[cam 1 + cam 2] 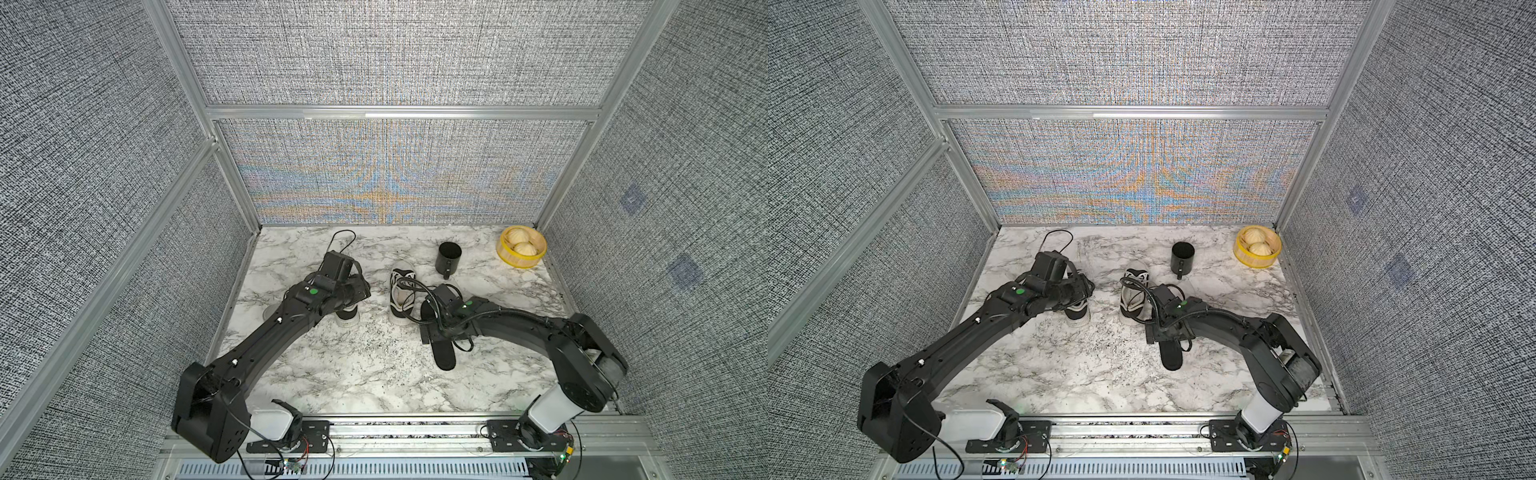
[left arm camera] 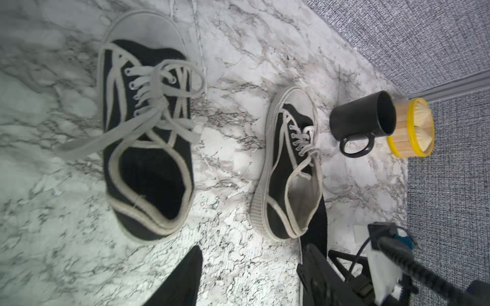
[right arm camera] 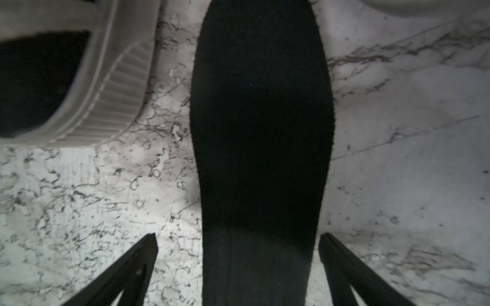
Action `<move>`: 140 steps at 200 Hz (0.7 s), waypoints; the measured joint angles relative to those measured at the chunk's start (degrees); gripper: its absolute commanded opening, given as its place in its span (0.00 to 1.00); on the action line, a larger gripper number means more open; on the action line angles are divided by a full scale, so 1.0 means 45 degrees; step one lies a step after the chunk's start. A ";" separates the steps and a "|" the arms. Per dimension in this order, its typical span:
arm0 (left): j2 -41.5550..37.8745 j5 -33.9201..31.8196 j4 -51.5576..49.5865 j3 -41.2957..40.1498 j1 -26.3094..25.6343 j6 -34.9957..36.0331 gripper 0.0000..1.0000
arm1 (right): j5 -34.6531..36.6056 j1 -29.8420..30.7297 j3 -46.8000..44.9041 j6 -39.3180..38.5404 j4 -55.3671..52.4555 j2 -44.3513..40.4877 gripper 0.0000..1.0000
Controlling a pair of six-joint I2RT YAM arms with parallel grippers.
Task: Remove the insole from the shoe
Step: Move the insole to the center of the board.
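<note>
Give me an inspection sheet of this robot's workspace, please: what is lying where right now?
Surface: marble-pattern table.
Job's things: black insole lies flat on the table beside the middle shoe, fully out.
Clutter: second shoe by the left arm; black mug; yellow-rimmed basket with two buns.
Grippers: right gripper open, jaws either side of the insole, not touching; left gripper open, empty.
Cables: cable loop behind the left arm; ribbed hose over the right wrist.
Surroundings: grey fabric walls, aluminium frame.

Nothing readable out here, folks. The shoe (image 2: 278, 161), its partner sneaker (image 2: 148, 137) and the black mug (image 2: 355, 119) show no lettering, brand or number that can be made out.
</note>
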 measured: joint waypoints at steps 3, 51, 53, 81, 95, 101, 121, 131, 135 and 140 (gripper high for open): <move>-0.0097 -0.0053 -0.0039 -0.0092 0.0010 0.0000 0.63 | 0.0063 0.0000 0.0019 0.0010 -0.0024 0.0024 0.98; -0.0923 -0.0952 -0.0049 -0.0835 0.0029 -0.0087 0.64 | 0.0544 -0.0053 0.0034 0.0131 -0.0151 0.0573 0.97; -0.0937 -0.0967 -0.0049 -0.0835 0.0034 -0.0087 0.64 | 0.0544 -0.0058 0.0034 0.0136 -0.0151 0.0612 0.96; -0.0986 -0.1229 -0.0049 -0.0816 0.0063 -0.0087 0.64 | 0.0704 -0.0121 0.0058 0.0185 -0.0092 0.0826 0.84; -0.0996 -0.1287 -0.0049 -0.0792 0.0083 -0.0083 0.64 | 0.0719 -0.0141 0.0029 0.0194 0.0024 0.0831 0.74; -0.0996 -0.1287 -0.0049 -0.0792 0.0092 -0.0083 0.64 | 0.0758 -0.0165 -0.0015 0.0223 0.0092 0.0816 0.69; -0.0996 -0.1287 -0.0053 -0.0792 0.0102 -0.0083 0.64 | 0.0826 -0.0204 -0.0325 0.0345 0.0350 0.0568 0.55; -0.0996 -0.1287 -0.0053 -0.0792 0.0117 -0.0083 0.64 | 0.0787 -0.0219 -0.0607 0.0452 0.0573 0.0316 0.52; -0.0996 -0.1292 -0.0053 -0.0792 0.0131 -0.0078 0.64 | 0.0787 -0.0219 -0.0704 0.0491 0.0646 0.0214 0.52; -0.0996 -0.1287 -0.0053 -0.0792 0.0146 -0.0078 0.64 | 0.0792 -0.0228 -0.0850 0.0549 0.0719 0.0049 0.52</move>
